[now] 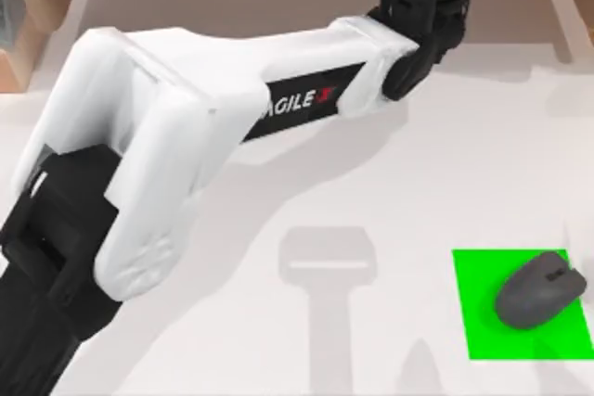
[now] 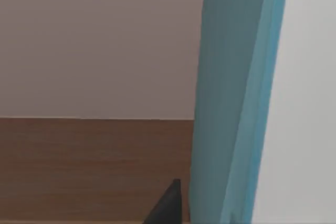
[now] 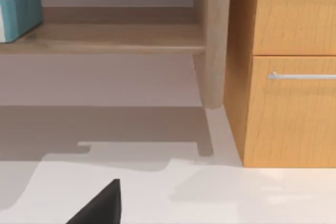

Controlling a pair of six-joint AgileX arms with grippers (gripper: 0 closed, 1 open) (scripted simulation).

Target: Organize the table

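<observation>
While the left arm [image 1: 186,118] spans the white table [image 1: 390,210] | mouse [image 1: 540,290] on green mat [image 1: 483,322] | tool states: cannot tell.

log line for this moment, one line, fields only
left arm: stretched over white table toward wooden shelf | dark grey computer mouse: on bright green rectangle, right side | teal upright panel: beside left wrist

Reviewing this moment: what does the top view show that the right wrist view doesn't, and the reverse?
Top view alone: the left arm stretched across the table toward the shelf at the far edge, and a grey mouse lying on a green mat at the right side.

Right wrist view alone: a wooden cabinet with a drawer and its metal handle, a shelf post, and a teal box on the shelf board.

Both: the white table and the wooden shelf frame.
</observation>
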